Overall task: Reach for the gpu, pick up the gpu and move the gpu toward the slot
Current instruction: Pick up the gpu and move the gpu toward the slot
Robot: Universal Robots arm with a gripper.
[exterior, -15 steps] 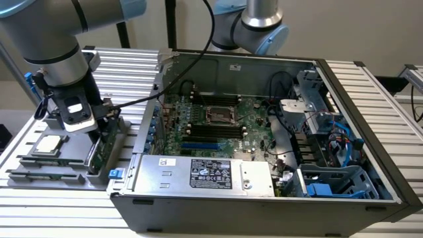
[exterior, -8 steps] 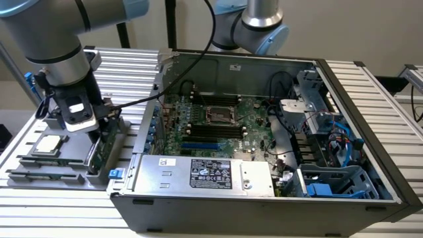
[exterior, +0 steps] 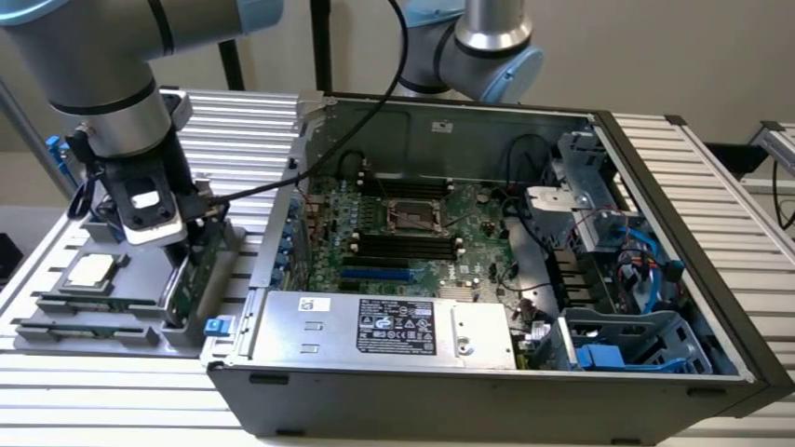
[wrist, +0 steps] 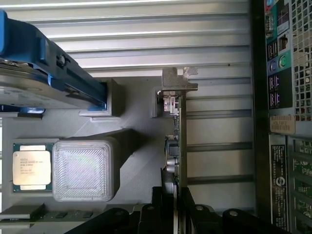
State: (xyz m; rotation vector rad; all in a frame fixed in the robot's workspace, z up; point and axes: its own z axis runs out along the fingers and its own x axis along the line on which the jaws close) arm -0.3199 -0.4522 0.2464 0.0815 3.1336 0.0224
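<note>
Gripper [exterior: 189,244] [wrist: 174,207] is down over the grey holder [exterior: 125,321] at left-centre of the exterior view, beside the open computer case [exterior: 695,279]. The jaws are closed against both faces of the gpu [exterior: 184,279] [wrist: 179,127]. The card stands on edge, seated in the holder.

Open table [wrist: 219,126] separates the gpu [wrist: 178,139] from the case wall [wrist: 261,97].
</note>
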